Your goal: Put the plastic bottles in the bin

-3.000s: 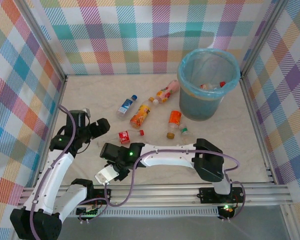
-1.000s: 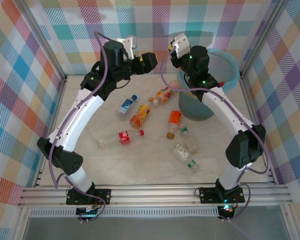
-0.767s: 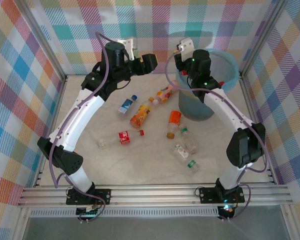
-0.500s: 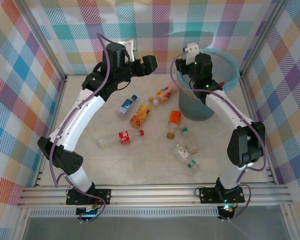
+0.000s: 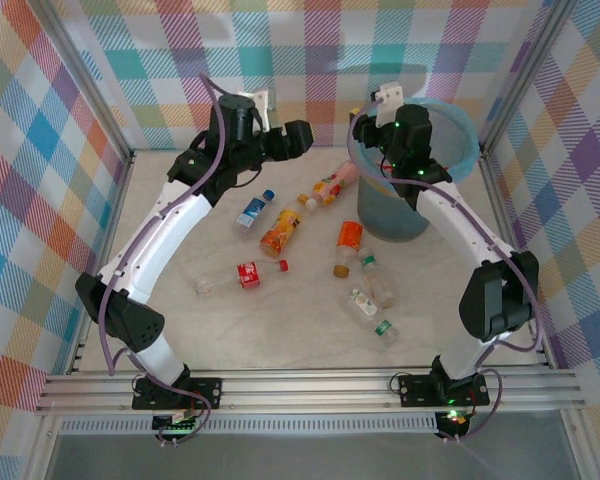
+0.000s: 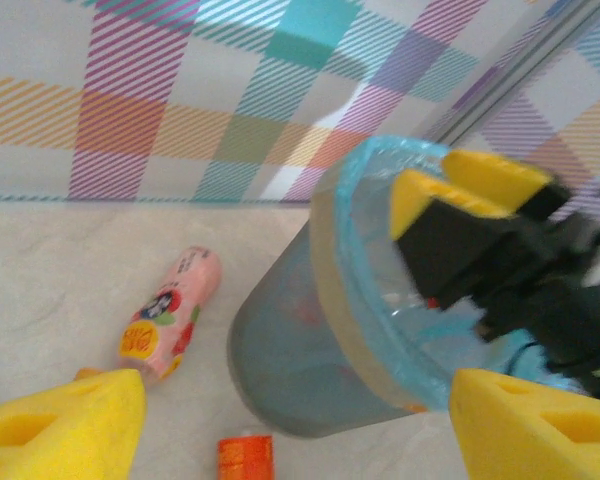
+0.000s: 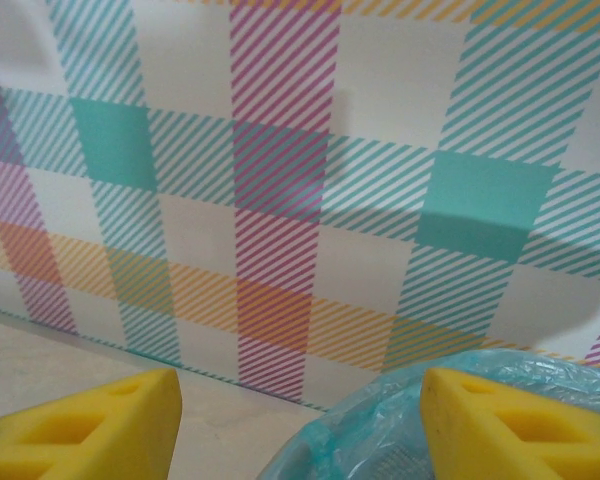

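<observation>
As left gripper (image 6: 300, 420) and right gripper (image 7: 300, 425) gape empty, top view, bottles (image 5: 280, 231) beside bin (image 5: 385, 215)

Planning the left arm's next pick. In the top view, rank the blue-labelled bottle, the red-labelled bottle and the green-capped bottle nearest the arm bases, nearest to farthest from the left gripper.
1. blue-labelled bottle, back left of the scatter, closest to the left gripper.
2. red-labelled bottle, mid-table on the left.
3. green-capped bottle, front right, towards the arm bases.
</observation>
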Motion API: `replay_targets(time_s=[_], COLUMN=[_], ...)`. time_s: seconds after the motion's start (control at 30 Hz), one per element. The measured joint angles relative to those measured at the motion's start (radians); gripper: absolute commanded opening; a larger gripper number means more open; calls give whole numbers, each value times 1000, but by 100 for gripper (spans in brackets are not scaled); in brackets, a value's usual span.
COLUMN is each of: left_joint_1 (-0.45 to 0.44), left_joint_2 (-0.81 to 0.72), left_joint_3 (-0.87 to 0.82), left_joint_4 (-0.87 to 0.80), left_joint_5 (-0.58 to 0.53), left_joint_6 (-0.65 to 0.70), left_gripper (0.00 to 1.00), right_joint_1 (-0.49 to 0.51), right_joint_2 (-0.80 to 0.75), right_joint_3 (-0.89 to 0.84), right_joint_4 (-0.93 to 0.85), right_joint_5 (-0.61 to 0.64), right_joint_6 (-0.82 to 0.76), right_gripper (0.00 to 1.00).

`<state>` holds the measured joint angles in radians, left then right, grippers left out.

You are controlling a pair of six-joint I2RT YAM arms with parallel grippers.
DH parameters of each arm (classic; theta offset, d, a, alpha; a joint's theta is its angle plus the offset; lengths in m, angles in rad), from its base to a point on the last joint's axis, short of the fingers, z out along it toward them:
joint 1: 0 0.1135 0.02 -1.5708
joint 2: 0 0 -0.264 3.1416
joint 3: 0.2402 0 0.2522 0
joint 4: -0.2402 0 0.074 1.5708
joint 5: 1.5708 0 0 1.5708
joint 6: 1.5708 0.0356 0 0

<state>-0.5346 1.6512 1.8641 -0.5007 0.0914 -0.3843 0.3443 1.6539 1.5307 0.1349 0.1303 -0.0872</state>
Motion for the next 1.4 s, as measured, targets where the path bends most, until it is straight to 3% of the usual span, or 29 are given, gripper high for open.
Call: replay_targets(time_s=[0.33, 0.73, 0.97, 1.1, 1.4], left_joint_1=[0, 13, 102, 148, 170], left_joint_2=[-188, -533, -748, -830, -867], left_joint_3=[-264, -644, -842, -945, -1135], left_joint_4=[-30, -76, -130, -150, -124], left_joint_5=[-98, -332, -436, -446, -422], left_joint_6=[8, 8, -35, -74, -155], left_gripper=[81, 81, 82, 81, 79], right_joint_1=[48, 350, 484, 486, 486], right_joint_2=[-114, -130, -55, 9, 30], right_joint_3=[93, 97, 43, -42, -392], right_joint_4=[-148, -381, -435, -380, -58], right_joint_5=[-155, -359, -432, -420, -307], right_joint_6=[26, -238, -347, -203, 422], right_gripper=[66, 70, 68, 65, 62])
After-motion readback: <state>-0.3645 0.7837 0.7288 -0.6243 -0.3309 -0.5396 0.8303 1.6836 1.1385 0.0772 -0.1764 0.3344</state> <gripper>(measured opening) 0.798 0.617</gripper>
